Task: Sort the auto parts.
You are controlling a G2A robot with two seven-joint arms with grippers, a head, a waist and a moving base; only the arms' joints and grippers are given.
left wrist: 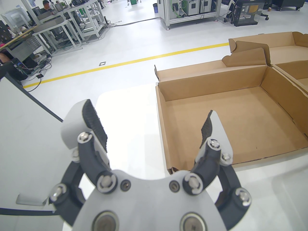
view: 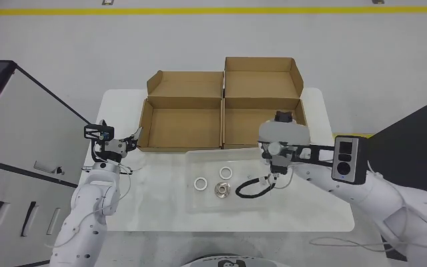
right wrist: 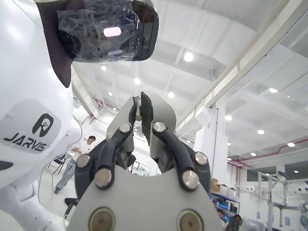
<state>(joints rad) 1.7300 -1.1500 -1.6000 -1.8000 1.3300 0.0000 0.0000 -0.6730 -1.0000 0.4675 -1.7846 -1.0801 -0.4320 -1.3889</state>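
Cardboard boxes (view: 183, 128) open at table's (view: 120, 107) far edge, left gripper (left wrist: 150, 114) spread wide (black ribbed pads (left wrist: 95, 121)), right gripper (right wrist: 140, 102) pinching threaded metal bolt (right wrist: 137, 112).

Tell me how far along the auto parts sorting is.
Nothing looks sorted: both cardboard boxes look empty. In hand: the right tool grips a small threaded metal part; the left tool is open, empty. Left on the tray: two white rings and a metal fitting.
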